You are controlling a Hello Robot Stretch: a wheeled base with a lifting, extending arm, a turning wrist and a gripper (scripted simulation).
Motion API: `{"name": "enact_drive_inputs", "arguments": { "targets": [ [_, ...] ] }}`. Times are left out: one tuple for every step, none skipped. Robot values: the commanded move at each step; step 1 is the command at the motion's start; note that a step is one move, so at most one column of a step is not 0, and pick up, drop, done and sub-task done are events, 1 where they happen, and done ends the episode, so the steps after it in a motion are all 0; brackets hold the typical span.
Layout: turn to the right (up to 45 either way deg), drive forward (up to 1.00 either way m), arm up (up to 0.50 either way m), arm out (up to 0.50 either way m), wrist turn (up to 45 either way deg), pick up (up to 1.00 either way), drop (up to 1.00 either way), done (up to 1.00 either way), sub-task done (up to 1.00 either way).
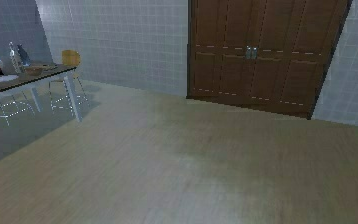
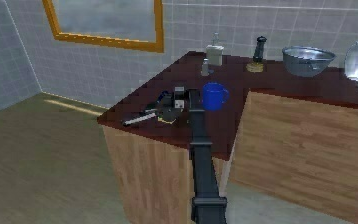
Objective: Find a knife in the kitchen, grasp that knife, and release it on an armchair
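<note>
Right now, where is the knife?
In the arm side view, the knife lies on the dark countertop near its left edge, just left of the fingers, with a blue cup farther right.

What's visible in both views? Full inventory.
Double door: 1, dark brown, forward view's far wall.
Table: 1, dark top, forward view's left.
Bottle: 1, pale, on table.
Counter: 1, dark top, wood cabinets, arm side view.
Framed picture: 1, orange frame, wall behind counter.
Cup: 1, blue, counter, by arm.
Bowl: 1, silver, counter's far right.
Tall bottle: 1, dark, left of bowl.
Slim item, maybe knife: 1, grey, counter's left end.
Arm: 1, dark, from bottom edge.
Gripper: 1, dark, near slim item; cannot tell whether it holds anything.
</note>
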Motion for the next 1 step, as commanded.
{"name": "enact_drive_inputs", "arguments": {
  "targets": [
    [0.0, 0.00, 0.10, 0.00, 0.0, 0.00, 0.00, 0.00, 0.00]
  ]
}}
